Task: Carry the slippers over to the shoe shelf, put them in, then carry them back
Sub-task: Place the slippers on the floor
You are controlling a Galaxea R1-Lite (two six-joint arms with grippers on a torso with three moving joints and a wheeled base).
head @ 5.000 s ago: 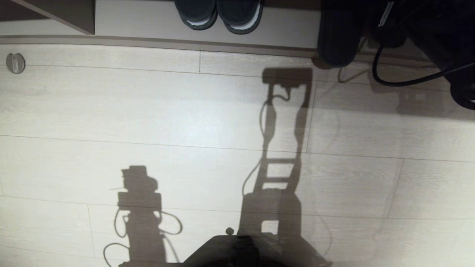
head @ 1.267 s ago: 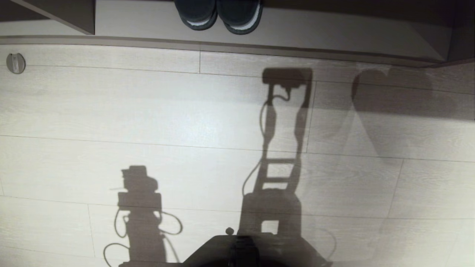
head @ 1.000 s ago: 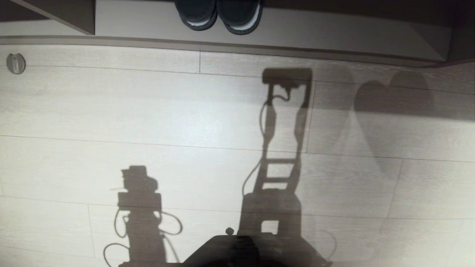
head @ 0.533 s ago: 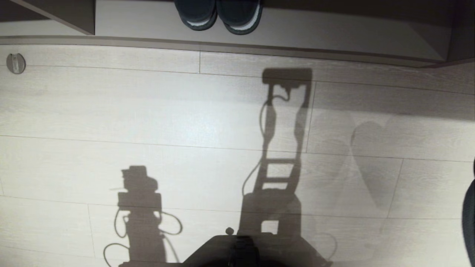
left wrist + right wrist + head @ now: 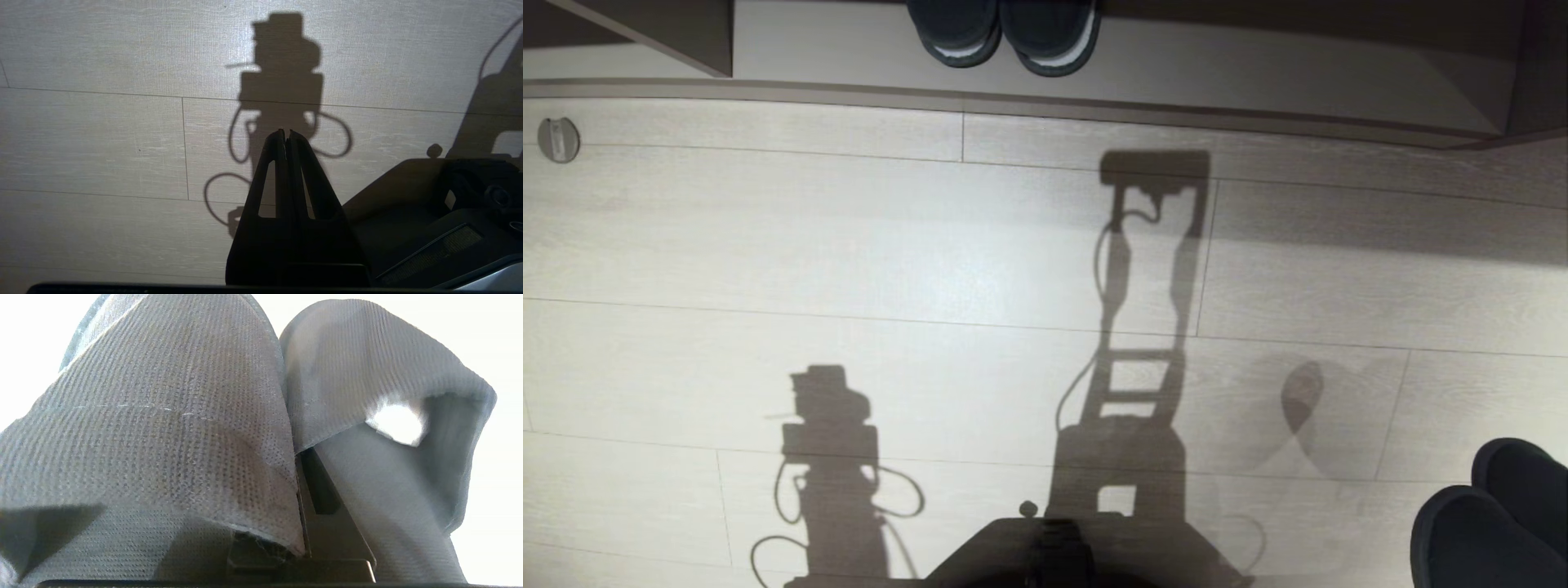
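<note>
The slippers (image 5: 1490, 514), dark grey-blue fabric, hang at the lower right edge of the head view, above the floor and well back from the shoe shelf (image 5: 1258, 73) along the top. In the right wrist view the slippers (image 5: 171, 428) fill the picture, side by side. My right gripper (image 5: 297, 469) is shut on their inner edges, and one black finger (image 5: 327, 522) shows between them. The right arm itself is outside the head view. My left gripper (image 5: 286, 132) is shut and empty, hanging over the floor beside my base.
A blacker pair with pale stripes (image 5: 1005, 33) sits in the shelf's middle bay, between upright dividers (image 5: 686, 33). A round metal stop (image 5: 557, 139) sits on the pale plank floor at far left. My base (image 5: 1054, 555) shows at the bottom.
Five seconds ago the right arm and slippers were at the shelf's right end. They left the picture, and the slippers now show at its lower right, their shadow sliding down the floor.
</note>
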